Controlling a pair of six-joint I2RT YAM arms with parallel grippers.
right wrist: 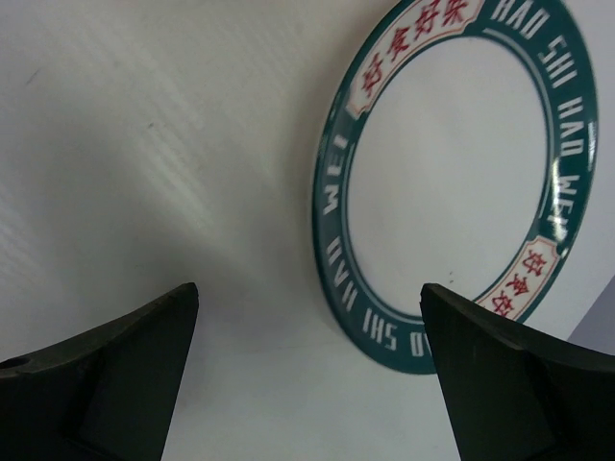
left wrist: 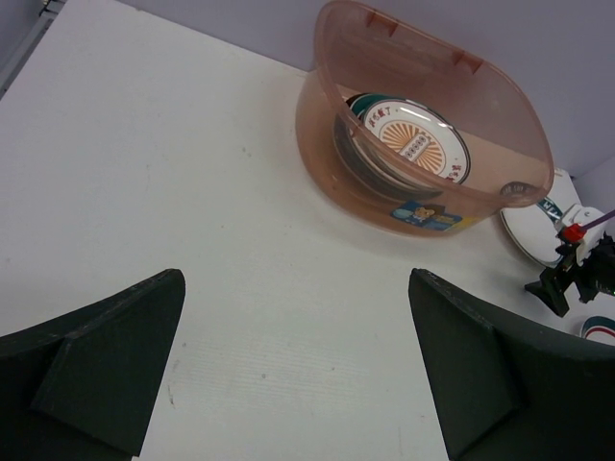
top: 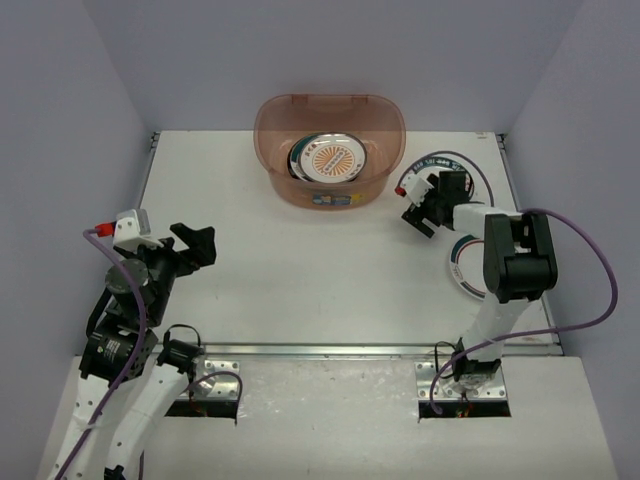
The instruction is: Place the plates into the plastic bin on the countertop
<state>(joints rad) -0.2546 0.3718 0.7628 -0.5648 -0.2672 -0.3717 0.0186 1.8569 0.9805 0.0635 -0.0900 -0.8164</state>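
Plates point(top: 327, 160) lie stacked in the plastic bin point(top: 272, 160) at upper centre, one teal-rimmed plate point(right wrist: 452, 182) flat on the bench point(top: 300, 270) at upper right; both jaws gape empty, so the right jaws should tilt down and straddle its near rim.

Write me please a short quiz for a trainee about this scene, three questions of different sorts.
1. True or false: the left gripper is open and empty.
2. Which plate lies on top in the plastic bin? A) orange sunburst plate B) black plate C) glass plate
3. Fill in: the teal-rimmed plate near the right gripper lies on the ____.
Key: 1 true; 2 A; 3 countertop.
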